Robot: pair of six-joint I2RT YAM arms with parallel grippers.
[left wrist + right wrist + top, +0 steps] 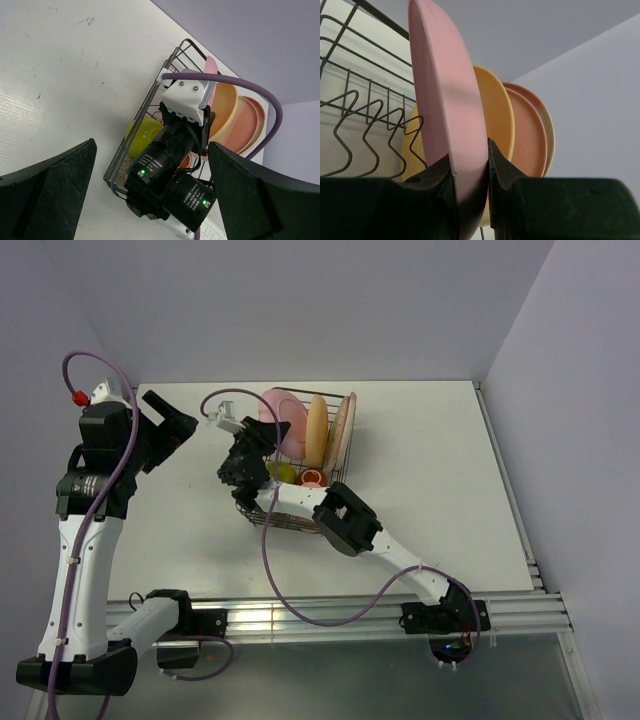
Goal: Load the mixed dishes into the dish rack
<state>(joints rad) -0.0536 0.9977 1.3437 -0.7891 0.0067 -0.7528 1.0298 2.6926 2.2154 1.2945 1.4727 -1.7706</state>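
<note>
If the right gripper, pinching the rim of the pink plate upright in the rack, lets go too soon, the plate may tip onto the yellow plate behind. The left gripper is spread wide, empty.

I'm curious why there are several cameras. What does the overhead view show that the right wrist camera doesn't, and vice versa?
Overhead only: the left gripper, apart from the dish rack, and the lime-green bowl inside it. Right wrist only: close up, the right gripper clamped on both faces of the pink plate. Both: that plate and the orange-yellow plate standing on edge.
</note>
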